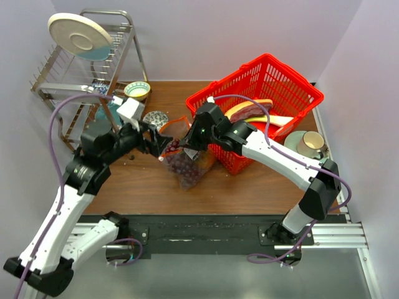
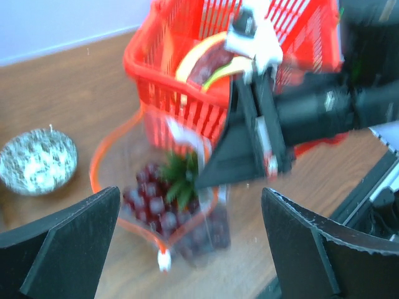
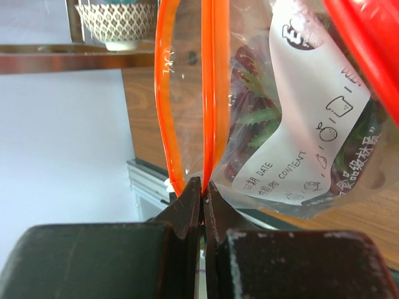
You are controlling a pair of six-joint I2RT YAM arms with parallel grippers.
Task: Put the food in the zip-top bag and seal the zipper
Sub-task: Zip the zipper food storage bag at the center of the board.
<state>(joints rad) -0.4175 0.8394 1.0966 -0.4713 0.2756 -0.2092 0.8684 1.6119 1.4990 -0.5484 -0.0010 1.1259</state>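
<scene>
The clear zip-top bag [image 1: 189,167] stands on the table in front of the basket, its mouth open. Inside are the purple grape bunch [image 2: 149,202] and the pineapple, of which only the green crown [image 2: 181,177] shows. My right gripper [image 1: 187,144] is shut on one side of the red-orange zipper [image 3: 207,93] and holds the bag's mouth up. The bag's white label [image 3: 299,143] faces the right wrist camera. The zipper's white slider [image 2: 163,260] sits at the near end of the mouth. My left gripper [image 1: 161,143] is open and empty, just left of the bag's mouth.
The red mesh basket [image 1: 293,87] stands right behind the bag, with the pink-red slice [image 1: 246,112] in it. A speckled bowl [image 1: 154,118] and another bowl [image 1: 137,90] sit back left by the dish rack [image 1: 68,81]. A cup on a saucer [image 1: 310,144] stands at the right.
</scene>
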